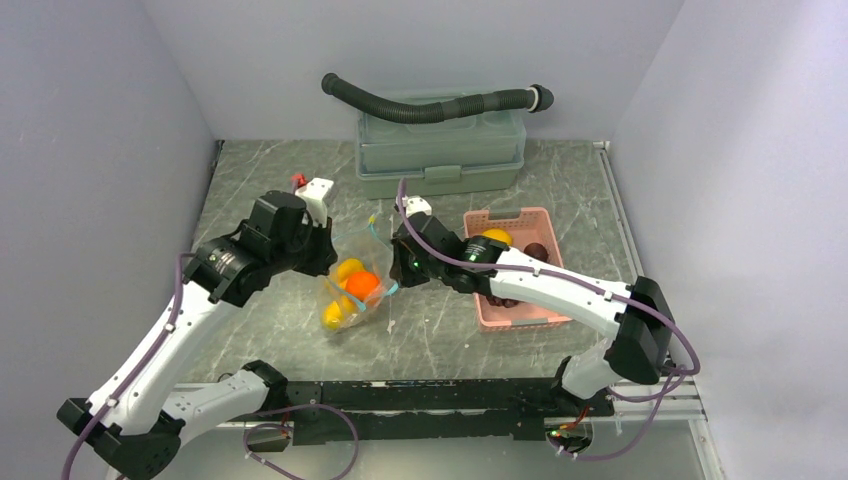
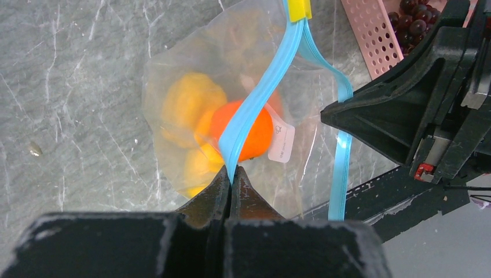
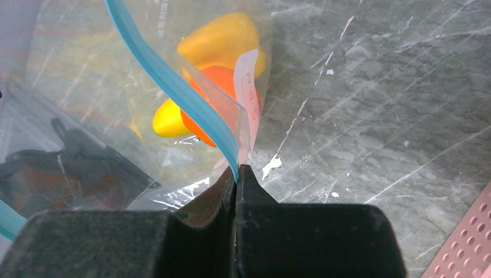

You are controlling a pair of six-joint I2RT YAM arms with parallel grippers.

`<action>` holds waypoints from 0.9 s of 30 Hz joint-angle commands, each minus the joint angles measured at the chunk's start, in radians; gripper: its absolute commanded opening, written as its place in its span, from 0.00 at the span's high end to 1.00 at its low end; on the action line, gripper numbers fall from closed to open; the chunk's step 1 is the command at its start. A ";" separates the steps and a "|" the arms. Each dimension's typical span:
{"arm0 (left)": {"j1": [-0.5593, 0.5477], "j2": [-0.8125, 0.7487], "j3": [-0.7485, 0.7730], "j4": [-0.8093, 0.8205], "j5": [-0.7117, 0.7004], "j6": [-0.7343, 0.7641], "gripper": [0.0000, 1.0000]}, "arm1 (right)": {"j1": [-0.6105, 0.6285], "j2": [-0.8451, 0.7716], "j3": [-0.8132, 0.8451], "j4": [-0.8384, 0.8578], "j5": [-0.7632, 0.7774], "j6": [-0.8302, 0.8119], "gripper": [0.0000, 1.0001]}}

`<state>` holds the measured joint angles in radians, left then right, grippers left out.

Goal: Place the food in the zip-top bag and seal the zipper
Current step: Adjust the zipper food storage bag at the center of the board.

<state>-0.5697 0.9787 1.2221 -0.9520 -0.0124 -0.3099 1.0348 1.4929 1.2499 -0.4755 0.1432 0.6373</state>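
Orange (image 2: pixel 256 136) and lemons (image 2: pixel 191 101) were in the bag (image 2: pixel 173 63), grapes (image 2: pixel 412 13) sat in the basket (image 1: pixel 515 318), zipper (image 2: pixel 262 92) wasn't sealed yet, both jaws pinched shut on it.

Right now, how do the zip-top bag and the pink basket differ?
The zip-top bag is clear and floppy; the pink basket is rigid and perforated. The bag's zipper is pinched by the left end effector and right end effector; the basket is ungripped. The bag holds the orange ball and yellow pieces; the basket holds a grape bunch and one yellow fruit. Both hold food.
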 commanded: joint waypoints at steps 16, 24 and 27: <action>-0.001 -0.015 0.063 0.045 0.015 0.067 1.00 | -0.002 0.095 -0.076 0.165 -0.066 0.056 1.00; 0.000 -0.024 0.012 0.061 -0.011 0.066 1.00 | -0.002 0.132 -0.079 0.185 -0.060 0.065 1.00; -0.001 -0.028 -0.031 0.089 0.003 0.052 1.00 | -0.002 0.121 -0.088 0.181 -0.045 0.072 1.00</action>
<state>-0.5697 0.9726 1.2247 -0.9329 -0.0139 -0.2577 1.0351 1.6310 1.1637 -0.3229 0.0757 0.6930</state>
